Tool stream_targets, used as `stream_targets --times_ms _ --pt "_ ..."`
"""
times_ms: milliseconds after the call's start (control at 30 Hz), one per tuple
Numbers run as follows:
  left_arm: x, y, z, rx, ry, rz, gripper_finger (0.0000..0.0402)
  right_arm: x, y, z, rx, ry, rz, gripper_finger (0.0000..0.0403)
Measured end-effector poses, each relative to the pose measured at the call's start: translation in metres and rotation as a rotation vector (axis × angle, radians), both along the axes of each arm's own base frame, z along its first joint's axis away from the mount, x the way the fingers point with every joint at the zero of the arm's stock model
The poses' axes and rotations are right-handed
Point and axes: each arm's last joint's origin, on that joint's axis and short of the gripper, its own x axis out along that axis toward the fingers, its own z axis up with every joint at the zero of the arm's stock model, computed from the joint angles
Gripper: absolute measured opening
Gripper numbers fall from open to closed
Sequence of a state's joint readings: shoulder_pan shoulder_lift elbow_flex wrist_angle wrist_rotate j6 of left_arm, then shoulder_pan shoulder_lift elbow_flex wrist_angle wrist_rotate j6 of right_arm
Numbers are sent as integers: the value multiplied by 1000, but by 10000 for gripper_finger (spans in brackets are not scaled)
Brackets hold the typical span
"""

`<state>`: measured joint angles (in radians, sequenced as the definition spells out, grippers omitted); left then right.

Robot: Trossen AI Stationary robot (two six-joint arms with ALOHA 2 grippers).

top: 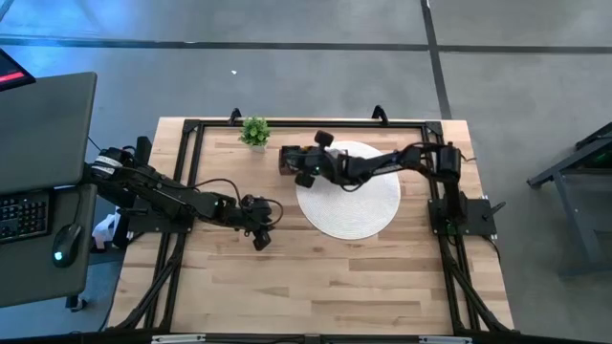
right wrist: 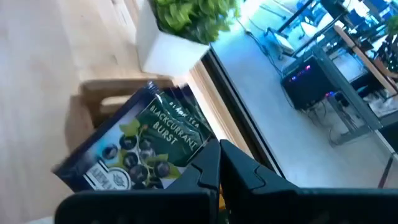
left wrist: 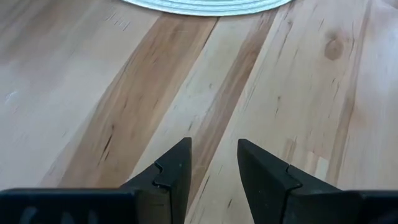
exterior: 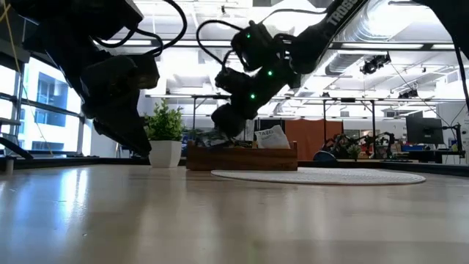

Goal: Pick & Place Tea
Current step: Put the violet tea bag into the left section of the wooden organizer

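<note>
The table [top: 316,277] is a pale wooden top with 2 dark arms over it. On its far half lies 1 big round white woven mat [top: 359,210]; at the mat's far-left edge stands 1 brown wooden tray [exterior: 242,157], and just left of that 1 small potted plant [top: 254,131] in a white pot.

The right hand [top: 304,170] reaches across the mat to the tray and hangs over it. Its fingers are shut on nothing; 1 dark tea sachet [right wrist: 140,146], printed "Blackcurrant Burst", lies in the tray beyond them. In the low view 1 white sachet [exterior: 272,137] stands up out of the tray; how many more lie inside I cannot tell.

The left hand [top: 260,229] waits near the middle of the table, left of the mat, low over bare wood, its fingers a narrow gap apart and holding nothing.

Risks, as I judge them: the grip may land only on the sachet's edge, so the flat packet could swing or slip out during a lift. It could also catch on the tray wall or drag a neighbouring sachet along.
</note>
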<state>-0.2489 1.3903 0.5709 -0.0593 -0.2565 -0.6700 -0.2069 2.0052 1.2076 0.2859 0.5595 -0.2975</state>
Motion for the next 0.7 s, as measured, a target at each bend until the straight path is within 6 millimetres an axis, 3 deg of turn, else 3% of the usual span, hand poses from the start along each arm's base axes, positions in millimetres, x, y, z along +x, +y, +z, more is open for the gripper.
stream_targets --times_ms 433,700 --pt "0 1 0 40 -5 5 128 2 -10 10 -64 -70 18 0" --pt "0 1 0 40 -4 5 128 4 -8 9 36 -124 82 0"
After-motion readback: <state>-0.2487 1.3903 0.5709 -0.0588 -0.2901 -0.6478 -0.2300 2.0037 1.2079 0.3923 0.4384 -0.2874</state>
